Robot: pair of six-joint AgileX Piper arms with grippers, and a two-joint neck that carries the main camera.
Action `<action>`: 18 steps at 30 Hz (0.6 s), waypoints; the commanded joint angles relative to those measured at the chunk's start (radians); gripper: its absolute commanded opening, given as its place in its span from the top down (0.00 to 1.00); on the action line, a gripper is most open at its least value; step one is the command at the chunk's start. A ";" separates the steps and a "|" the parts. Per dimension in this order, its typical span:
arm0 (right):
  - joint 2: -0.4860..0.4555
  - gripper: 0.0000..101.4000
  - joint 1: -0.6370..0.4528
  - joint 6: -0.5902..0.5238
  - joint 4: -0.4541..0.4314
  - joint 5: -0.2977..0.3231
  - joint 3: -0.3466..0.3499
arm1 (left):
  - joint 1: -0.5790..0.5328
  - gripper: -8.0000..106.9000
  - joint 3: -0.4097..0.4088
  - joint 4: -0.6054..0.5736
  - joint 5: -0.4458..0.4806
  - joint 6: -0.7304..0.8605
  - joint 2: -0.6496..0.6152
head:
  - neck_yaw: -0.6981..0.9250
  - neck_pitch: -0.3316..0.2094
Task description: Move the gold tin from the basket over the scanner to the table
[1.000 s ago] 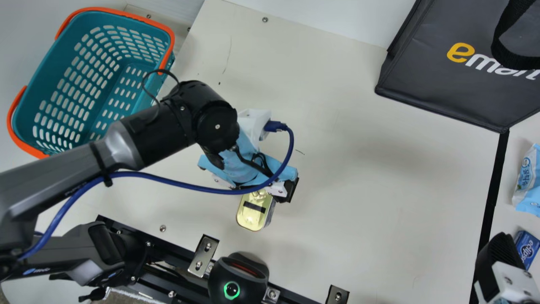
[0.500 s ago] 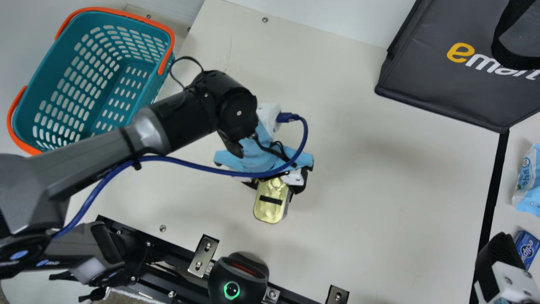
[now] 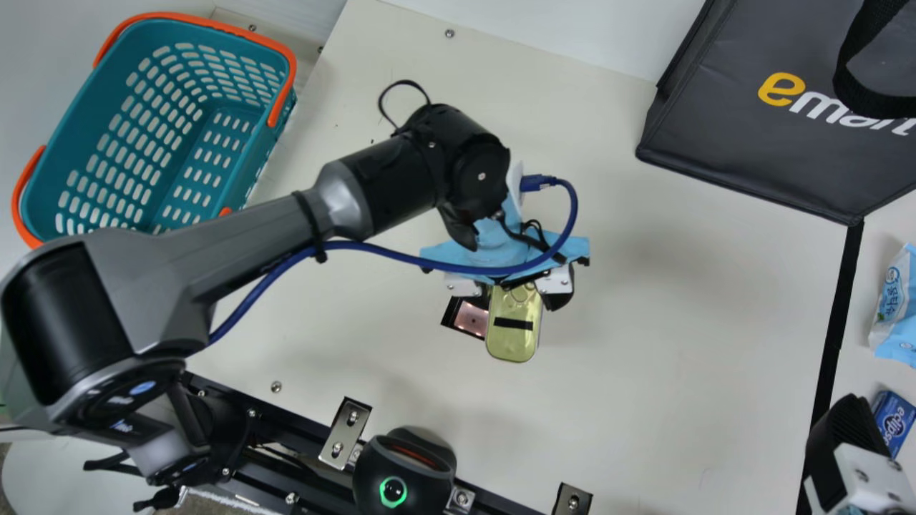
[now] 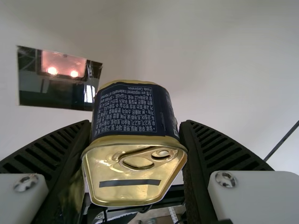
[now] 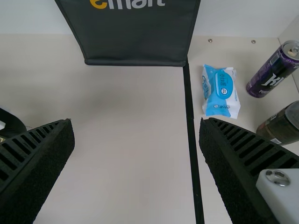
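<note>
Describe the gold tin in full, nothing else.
The gold tin looks like shiny metal, with rounded corners. Its lid, seemingly sealed, carries a pull ring and a short black strip; a navy label with pale print covers the side. The left gripper grips it between both fingers, lid facing the main camera, partly overlapping the dark glassy panel in that view.

The tin [image 3: 514, 342] is in the left tool [image 3: 519, 299] — the scanner [image 3: 470, 318] just left of it on the tabletop [image 3: 644, 357]. Beyond that tool, the basket [image 3: 215, 26] lies left, the bag [image 3: 744, 143] right; a packet [image 3: 894, 307] and box [image 3: 894, 422] lie well to its right.
</note>
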 commanded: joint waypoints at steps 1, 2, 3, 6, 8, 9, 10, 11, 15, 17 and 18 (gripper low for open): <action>0.000 0.06 0.000 0.000 0.000 0.000 0.000 | -0.009 1.00 -0.029 0.013 -0.001 -0.019 0.027 | 0.002 -0.030; 0.000 0.06 0.000 0.000 0.000 0.000 0.000 | -0.014 1.00 -0.040 0.018 -0.001 -0.027 0.040 | 0.002 -0.030; 0.000 0.06 0.000 0.000 0.000 0.000 0.000 | -0.019 1.00 -0.051 0.025 -0.001 -0.036 0.052 | 0.002 -0.030; 0.000 0.06 0.000 0.000 0.000 0.000 0.000 | -0.032 1.00 -0.080 0.043 -0.001 -0.061 0.086 | 0.002 -0.030; 0.000 0.06 0.000 0.000 0.000 0.000 0.000 | -0.040 1.00 -0.099 0.055 -0.001 -0.075 0.108 | 0.002 -0.030; 0.000 0.06 0.000 0.000 0.000 0.000 0.000 | -0.043 1.00 -0.108 0.062 -0.001 -0.083 0.118 | 0.002 -0.030; 0.000 0.06 0.000 0.000 0.000 0.000 0.000 | -0.046 1.00 -0.116 0.068 -0.001 -0.090 0.127 | 0.002 -0.030; 0.000 0.06 0.000 0.000 0.000 0.000 0.000 | -0.049 1.00 -0.124 0.073 -0.001 -0.097 0.136 | 0.002 -0.030; 0.000 0.06 0.000 0.000 0.000 0.000 0.000 | -0.059 1.00 -0.150 0.087 -0.001 -0.117 0.166 | 0.002 -0.030; 0.000 0.06 0.000 0.000 0.000 0.000 0.000 | -0.063 1.00 -0.161 0.093 -0.001 -0.124 0.178 | 0.002 -0.030; 0.000 0.06 0.000 0.000 0.000 0.000 0.000 | -0.065 1.00 -0.166 0.096 -0.001 -0.127 0.183 | 0.002 -0.030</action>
